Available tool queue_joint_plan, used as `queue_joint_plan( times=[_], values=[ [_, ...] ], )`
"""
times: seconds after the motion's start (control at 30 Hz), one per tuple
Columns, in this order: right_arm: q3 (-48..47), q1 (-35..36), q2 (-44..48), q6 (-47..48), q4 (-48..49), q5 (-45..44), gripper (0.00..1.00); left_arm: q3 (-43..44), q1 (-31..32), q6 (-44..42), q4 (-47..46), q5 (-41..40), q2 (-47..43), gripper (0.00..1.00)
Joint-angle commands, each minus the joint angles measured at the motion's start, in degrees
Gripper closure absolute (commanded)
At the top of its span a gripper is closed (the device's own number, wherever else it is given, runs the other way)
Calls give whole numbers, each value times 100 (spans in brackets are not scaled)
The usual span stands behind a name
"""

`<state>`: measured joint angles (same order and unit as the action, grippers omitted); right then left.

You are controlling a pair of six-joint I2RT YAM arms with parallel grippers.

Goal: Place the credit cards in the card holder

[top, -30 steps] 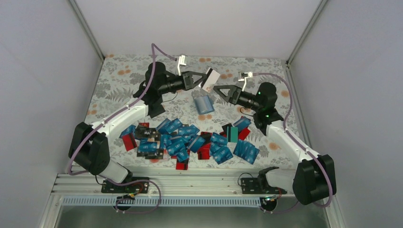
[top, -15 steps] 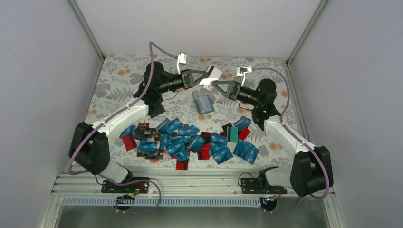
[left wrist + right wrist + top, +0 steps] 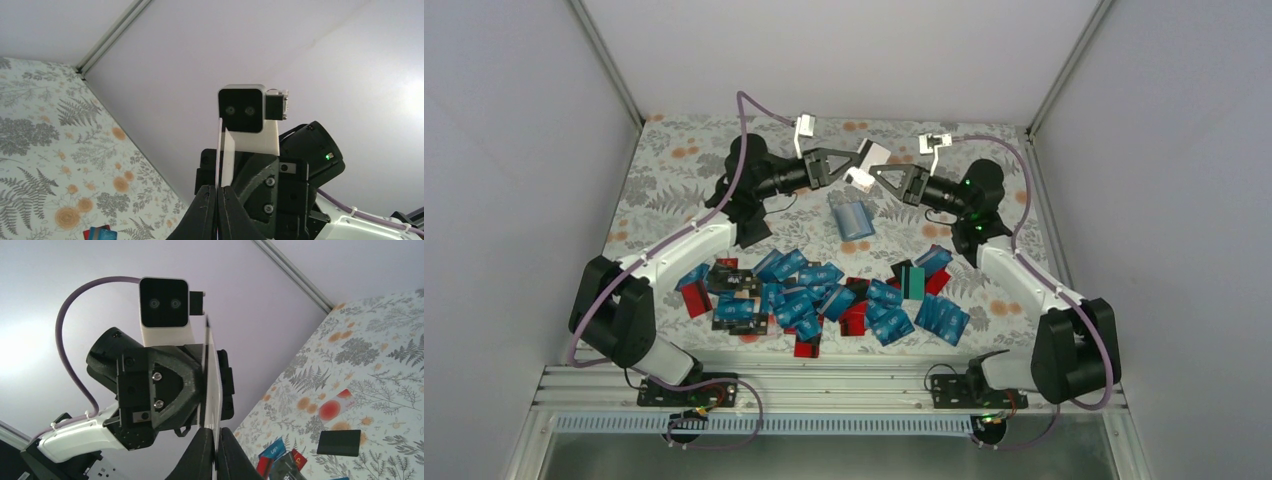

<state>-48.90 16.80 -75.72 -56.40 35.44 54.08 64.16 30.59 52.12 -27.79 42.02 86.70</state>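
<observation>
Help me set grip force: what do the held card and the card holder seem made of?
Held card: likely thin stiff plastic, smooth; edge-on in the wrist views it is a straight, unbent sliver. Card holder: blue, matte-looking, perhaps faux leather; too small to tell.

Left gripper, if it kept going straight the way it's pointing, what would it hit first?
Most likely the right gripper. It faces the left gripper tip to tip, and both are shut on the same white card, so almost no gap lies between them.
</observation>
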Motion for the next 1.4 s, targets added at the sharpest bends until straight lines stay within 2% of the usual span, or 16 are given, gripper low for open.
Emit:
queue_joint_plan(
  times=[0.0,0.03,0.17,0.37,0.53,0.67,0.8,1.0,1.2,1.37],
  values=[
    [-304,-6,-46,204,125,104,96,-47,-9,-112,-21,45,-22,97],
    [-340,-8,-37,350,-12,102,96,-43,-11,-192,74,36,-45,96],
    [-461,-9,-9,834,-679,93,96,-41,-8,-690,630,-93,-309,79],
    [-411,-10,36,1531,-1239,256,96,358,-9,-1952,2420,-525,-723,56],
    [-493,-3,-97,1922,-1378,725,96,696,-35,-2883,3676,-687,-1005,43],
    [-532,-10,-110,2130,-1436,997,96,689,-41,-3281,4118,-695,-1258,35],
    [-610,6,-126,2359,-1556,1345,96,687,-52,-3602,4405,-647,-1425,35],
    [-778,175,-140,2720,-1773,1821,96,804,-109,-4134,4776,-54,-1487,37],
    [-858,417,36,2997,-1867,1919,96,817,-123,-4222,4699,516,-1599,45],
    [-917,524,67,3048,-1908,1941,96,800,-128,-4235,4699,667,-1558,60]
  ],
)
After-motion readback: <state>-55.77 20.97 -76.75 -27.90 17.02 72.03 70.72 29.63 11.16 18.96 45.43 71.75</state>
